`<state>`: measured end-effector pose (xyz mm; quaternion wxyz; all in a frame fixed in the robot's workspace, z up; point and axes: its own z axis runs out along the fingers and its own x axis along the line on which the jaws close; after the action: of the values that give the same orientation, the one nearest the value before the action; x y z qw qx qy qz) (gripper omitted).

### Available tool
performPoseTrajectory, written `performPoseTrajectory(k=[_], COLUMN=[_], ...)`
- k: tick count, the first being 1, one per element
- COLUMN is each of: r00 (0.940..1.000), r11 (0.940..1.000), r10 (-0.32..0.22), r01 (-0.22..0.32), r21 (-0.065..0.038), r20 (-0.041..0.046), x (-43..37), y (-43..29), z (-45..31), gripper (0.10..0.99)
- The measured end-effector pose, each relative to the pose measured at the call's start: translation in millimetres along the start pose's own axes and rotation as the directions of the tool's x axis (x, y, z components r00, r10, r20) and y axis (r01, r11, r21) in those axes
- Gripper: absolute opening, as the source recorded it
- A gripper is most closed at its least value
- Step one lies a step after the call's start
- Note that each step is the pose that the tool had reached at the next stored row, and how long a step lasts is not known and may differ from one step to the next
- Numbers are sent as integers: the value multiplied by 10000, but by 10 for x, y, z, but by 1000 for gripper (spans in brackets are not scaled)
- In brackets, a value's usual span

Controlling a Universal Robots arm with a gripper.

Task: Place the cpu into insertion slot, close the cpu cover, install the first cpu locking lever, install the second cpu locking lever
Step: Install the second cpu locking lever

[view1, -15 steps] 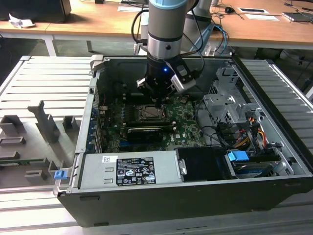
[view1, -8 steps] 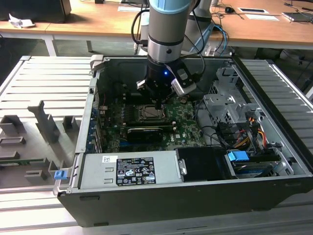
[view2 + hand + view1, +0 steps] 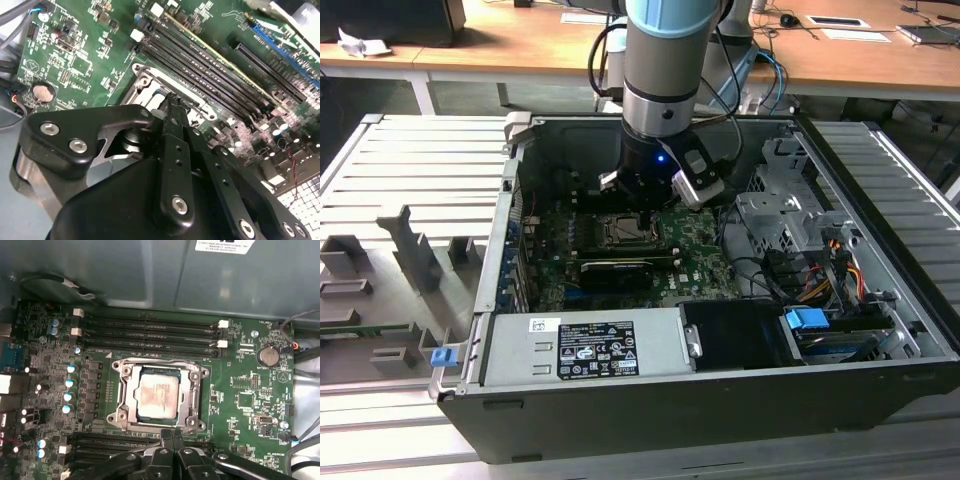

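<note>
Hovering jaws (image 3: 172, 437) pressed together, empty — cpu (image 3: 158, 395) seated, insertion slot (image 3: 122, 412) edges partly hidden.

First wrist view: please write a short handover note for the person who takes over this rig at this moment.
Gripper: fingers together, with nothing visibly held, at the edge of the socket.
Small square cpu with a pale silver top: seated in the square black insertion slot with a metal rim on the green circuit board.
Thin silvery cpu cover frame: appears to lie flat around the chip.
Done: cpu placed; cover looks closed.
Left: both locking levers. I cannot tell whether either is latched, so check them.
</note>
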<state>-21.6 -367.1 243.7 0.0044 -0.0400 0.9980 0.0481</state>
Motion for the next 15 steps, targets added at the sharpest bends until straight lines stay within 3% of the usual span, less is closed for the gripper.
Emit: performPoseTrajectory(k=[15], r00=[10000], r11=[10000], r10=[0], r01=[0], r21=[-87], r20=[6], x=[15], y=[-151], z=[-10], gripper=[106])
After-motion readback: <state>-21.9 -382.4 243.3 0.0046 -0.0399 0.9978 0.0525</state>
